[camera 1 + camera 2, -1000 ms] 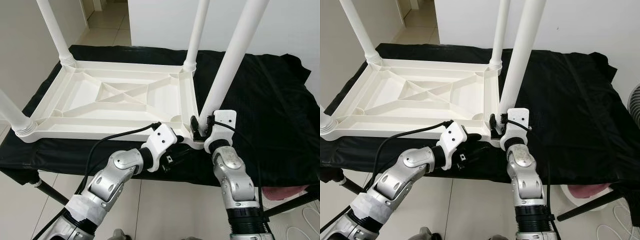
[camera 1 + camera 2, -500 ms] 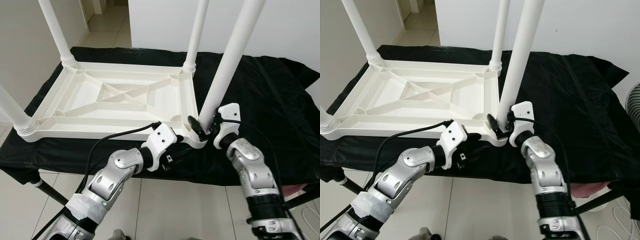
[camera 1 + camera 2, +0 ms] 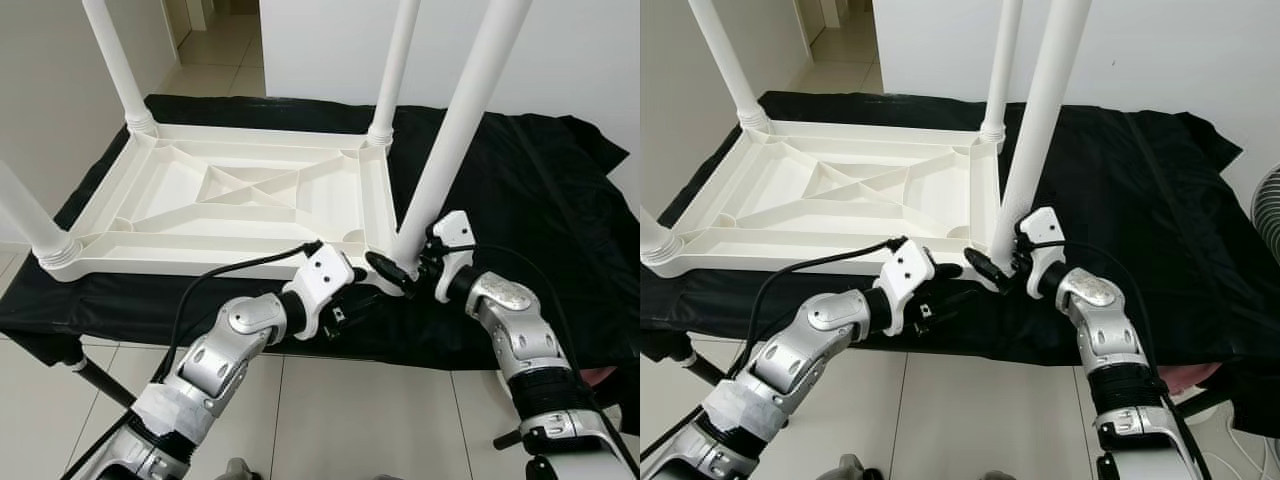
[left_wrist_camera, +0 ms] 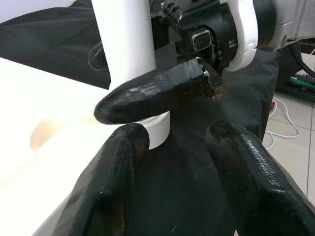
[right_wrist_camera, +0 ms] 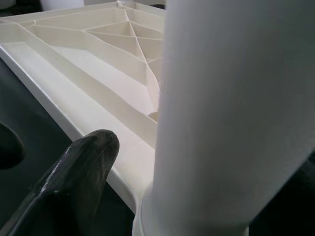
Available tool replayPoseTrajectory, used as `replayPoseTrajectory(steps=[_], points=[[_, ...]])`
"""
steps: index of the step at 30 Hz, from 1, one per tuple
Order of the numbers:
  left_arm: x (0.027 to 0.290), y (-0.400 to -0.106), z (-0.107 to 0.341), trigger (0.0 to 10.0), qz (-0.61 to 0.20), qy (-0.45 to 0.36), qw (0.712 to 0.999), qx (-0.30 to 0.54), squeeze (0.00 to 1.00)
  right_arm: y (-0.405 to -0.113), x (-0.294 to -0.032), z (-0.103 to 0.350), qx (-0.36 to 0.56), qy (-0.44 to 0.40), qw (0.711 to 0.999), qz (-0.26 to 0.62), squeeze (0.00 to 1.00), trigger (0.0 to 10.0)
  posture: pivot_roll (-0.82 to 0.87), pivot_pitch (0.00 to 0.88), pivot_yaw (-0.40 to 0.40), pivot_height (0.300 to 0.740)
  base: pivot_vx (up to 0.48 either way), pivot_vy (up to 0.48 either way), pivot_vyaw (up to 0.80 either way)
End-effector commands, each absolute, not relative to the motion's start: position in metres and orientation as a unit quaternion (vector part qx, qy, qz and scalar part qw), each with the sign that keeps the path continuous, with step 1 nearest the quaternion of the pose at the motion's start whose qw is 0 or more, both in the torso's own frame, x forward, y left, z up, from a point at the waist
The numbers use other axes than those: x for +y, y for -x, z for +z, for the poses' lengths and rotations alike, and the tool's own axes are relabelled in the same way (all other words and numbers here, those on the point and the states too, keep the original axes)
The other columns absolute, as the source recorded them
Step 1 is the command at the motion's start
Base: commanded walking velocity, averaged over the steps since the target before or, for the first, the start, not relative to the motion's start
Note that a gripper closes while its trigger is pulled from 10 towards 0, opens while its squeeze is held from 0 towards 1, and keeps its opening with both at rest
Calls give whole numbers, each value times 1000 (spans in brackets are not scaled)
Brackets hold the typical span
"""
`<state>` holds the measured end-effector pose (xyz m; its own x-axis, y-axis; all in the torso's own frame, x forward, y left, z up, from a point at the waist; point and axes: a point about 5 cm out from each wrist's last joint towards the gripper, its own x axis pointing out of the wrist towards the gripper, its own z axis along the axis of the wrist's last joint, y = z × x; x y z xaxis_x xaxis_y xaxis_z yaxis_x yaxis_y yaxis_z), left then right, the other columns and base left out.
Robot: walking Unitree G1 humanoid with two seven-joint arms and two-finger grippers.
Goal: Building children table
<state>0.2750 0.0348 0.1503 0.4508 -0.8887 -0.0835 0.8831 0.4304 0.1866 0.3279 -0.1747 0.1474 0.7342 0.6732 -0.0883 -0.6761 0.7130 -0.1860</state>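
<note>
An upside-down white plastic children's table point(image 3: 180, 190) lies on a black cloth. Its near right leg point(image 3: 460, 120) stands in the corner socket. My right gripper point(image 3: 405, 266) is shut on that leg's base from the right, and one black finger point(image 4: 152, 93) crosses the front of the leg. In the right wrist view the leg point(image 5: 236, 113) stands close, beside one finger point(image 5: 74, 187). My left gripper point(image 3: 350, 300) is open just below the tabletop's near edge, left of that corner, with nothing between its fingers point(image 4: 246, 172).
Three more white legs stand up at the far left point(image 3: 118, 60), far right point(image 3: 392, 60) and near left point(image 3: 25, 215) corners. The black cloth point(image 3: 530, 200) spreads bare to the right. A black stand leg point(image 3: 100, 385) slants over the tiled floor below.
My right arm has swung out to the right, and its gripper has turned around the base of the near right leg. The left arm has stayed where it was.
</note>
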Motion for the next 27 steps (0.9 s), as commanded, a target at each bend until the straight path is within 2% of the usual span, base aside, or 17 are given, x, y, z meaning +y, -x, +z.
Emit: replayPoseTrajectory(steps=[1,2,3,5,6,7,9,16,18,27], points=[[35,-273,149,10000,-555,-107,825,-10,0,-330,-175,148,5,105,922,372,0,9804,-125,17,29,740,0,0,0],[35,-273,149,10000,-555,-107,825,-9,0,-332,-176,148,6,104,922,373,0,8078,-122,17,28,740,0,0,0],[35,-272,149,10000,-554,-107,825,-9,0,-333,-178,149,6,104,922,372,0,4824,-121,17,27,740,0,0,0],[35,-272,149,10000,-554,-106,825,-8,0,-335,-179,149,6,104,922,374,0,4824,-121,17,27,740,0,0,0],[35,-272,149,10000,-554,-106,826,-8,0,-336,-180,149,6,104,921,375,0,2588,-120,16,26,740,0,0,0],[35,-272,149,10000,-554,-106,826,-8,0,-336,-180,149,6,104,921,375,0,2588,-120,16,26,740,0,0,0],[36,-272,149,10000,-554,-107,826,-8,0,-337,-180,150,3,104,919,380,0,0,-120,16,26,740,0,0,0],[35,-272,149,10000,-554,-106,826,-7,0,-337,-182,149,2,104,918,382,0,0,-120,17,26,740,0,0,0],[35,-271,148,10000,-555,-105,825,-7,0,-337,-183,148,-1,101,924,368,0,10000,-122,21,26,740,0,0,0],[34,-270,148,10000,-559,-103,823,-5,0,-338,-170,145,3,75,961,265,0,10000,-129,26,29,740,0,0,0]])
